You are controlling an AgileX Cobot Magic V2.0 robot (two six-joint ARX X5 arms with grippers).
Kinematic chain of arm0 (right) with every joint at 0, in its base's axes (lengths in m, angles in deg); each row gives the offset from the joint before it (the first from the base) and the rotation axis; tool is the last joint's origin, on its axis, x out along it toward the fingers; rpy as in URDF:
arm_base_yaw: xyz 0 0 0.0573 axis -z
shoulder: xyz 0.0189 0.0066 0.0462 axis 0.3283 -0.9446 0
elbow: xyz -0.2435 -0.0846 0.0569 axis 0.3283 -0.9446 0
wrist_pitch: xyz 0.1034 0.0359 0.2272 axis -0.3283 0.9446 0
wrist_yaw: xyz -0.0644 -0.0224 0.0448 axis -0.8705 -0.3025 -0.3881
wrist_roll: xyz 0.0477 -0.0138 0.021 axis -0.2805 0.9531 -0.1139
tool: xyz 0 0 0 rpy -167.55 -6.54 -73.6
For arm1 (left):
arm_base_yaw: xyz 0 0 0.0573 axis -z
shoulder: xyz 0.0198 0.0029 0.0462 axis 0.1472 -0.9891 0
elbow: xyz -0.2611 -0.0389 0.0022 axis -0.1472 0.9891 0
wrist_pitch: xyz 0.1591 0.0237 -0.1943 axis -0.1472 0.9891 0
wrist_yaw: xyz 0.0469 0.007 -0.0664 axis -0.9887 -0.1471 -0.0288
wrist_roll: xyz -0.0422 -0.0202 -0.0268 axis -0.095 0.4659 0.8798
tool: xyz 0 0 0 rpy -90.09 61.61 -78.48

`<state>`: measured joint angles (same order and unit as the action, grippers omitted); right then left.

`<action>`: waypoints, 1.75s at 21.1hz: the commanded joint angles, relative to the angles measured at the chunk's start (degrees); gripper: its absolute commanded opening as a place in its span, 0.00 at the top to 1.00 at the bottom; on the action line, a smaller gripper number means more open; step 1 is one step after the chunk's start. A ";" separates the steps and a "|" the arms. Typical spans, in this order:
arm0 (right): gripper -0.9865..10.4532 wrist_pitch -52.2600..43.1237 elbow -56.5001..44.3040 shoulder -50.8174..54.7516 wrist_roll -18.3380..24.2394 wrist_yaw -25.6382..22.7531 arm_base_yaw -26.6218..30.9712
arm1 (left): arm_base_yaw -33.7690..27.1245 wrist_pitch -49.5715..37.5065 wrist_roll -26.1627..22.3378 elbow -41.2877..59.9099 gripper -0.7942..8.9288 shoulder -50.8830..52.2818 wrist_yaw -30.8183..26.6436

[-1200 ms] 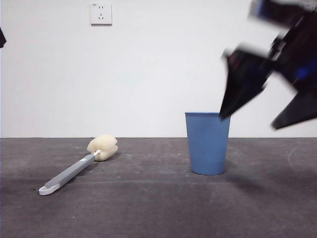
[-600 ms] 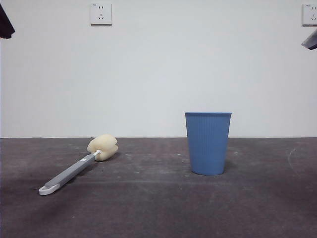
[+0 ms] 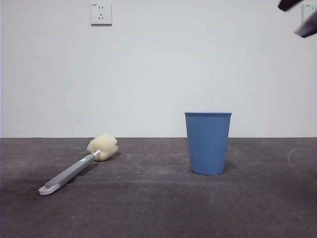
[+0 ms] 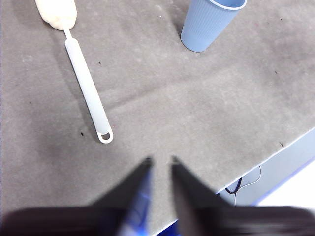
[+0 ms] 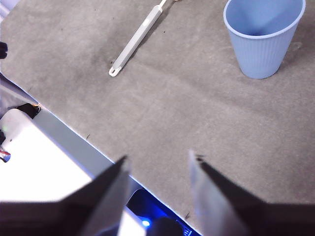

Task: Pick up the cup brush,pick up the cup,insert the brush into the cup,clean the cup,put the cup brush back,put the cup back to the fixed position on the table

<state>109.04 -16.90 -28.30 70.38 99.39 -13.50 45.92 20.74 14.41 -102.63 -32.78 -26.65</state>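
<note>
1. A white wall socket (image 3: 101, 14) is mounted high on the pale wall (image 3: 158, 74) behind the table's far edge, toward the left.
2. A second socket (image 3: 308, 12) shows partly at the wall's upper right corner.
3. A dark cable (image 4: 241, 183) hangs below the table's edge.

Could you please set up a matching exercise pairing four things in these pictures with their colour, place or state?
Things:
1. blue ribbed plastic cup
2. cup brush's cream-yellow sponge head
3. white wall socket
4. right gripper

Descriptions:
A. jaws apart, holding nothing
B. standing upright on the dark grey table
C. mounted high on the wall
D. resting on the table, handle lying flat

Pairs: 1-B, 2-D, 3-C, 4-A
</note>
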 commanded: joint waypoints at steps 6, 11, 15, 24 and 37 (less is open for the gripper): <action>0.91 -0.09 0.28 0.04 0.55 -0.33 -0.04 | -0.04 -0.28 -0.70 0.24 0.92 0.07 -0.13; 0.91 -0.09 0.28 0.04 0.55 -0.33 -0.04 | -0.04 -0.31 -0.68 0.24 0.92 0.04 -0.13; 0.91 -0.09 0.28 0.04 0.55 -0.33 -0.04 | -0.04 -0.33 -0.70 0.24 0.92 0.04 -0.17; 0.91 0.11 0.28 0.04 0.55 -0.33 -0.04 | -13.68 -28.20 -27.50 1.31 0.92 2.89 -6.19; 0.91 0.11 0.28 0.04 0.55 -0.33 -0.04 | -39.93 -46.58 -26.71 29.44 0.92 23.80 3.89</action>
<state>109.28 -16.90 -28.30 70.48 99.22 -13.50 6.40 -25.53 -13.87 -75.02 -10.09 -22.85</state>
